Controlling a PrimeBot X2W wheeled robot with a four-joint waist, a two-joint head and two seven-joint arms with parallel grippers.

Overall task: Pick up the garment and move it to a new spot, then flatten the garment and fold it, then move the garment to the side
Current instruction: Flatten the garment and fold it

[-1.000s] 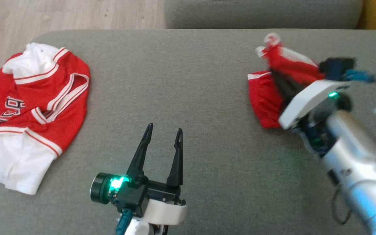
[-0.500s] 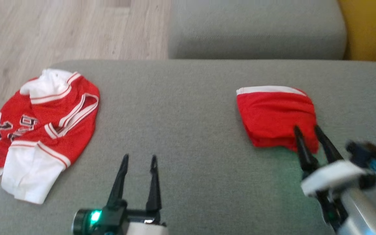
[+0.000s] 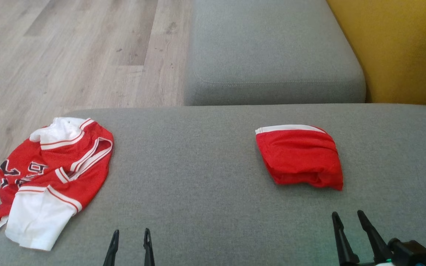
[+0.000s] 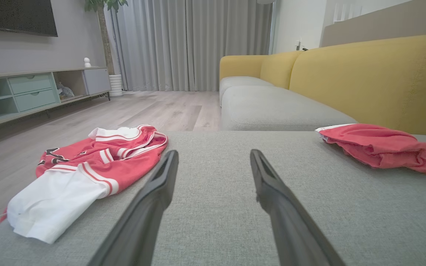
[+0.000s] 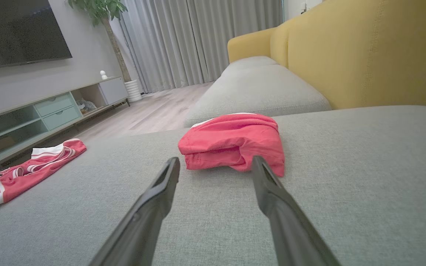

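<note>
On grey fabric sofa seat (image 3: pixel 205 184): folded red mesh garment (image 3: pixel 300 159) & crumpled red-and-white jersey (image 3: pixel 56 173), well apart; pale wood-plank floor (image 3: pixel 68 55) beyond. Both spread, empty: left hand (image 3: pixel 131 231), right hand (image 3: pixel 347 213).

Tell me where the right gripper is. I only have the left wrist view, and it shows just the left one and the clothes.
Observer: In the head view the right gripper is at the lower right, short of the folded red garment and not touching it.
Operator: Is it open?
Observer: Yes. In the right wrist view its fingers stand spread with nothing between them.
Operator: How does the fold look from above?
Observer: It is a compact bundle, with the white band along its far edge.
</note>
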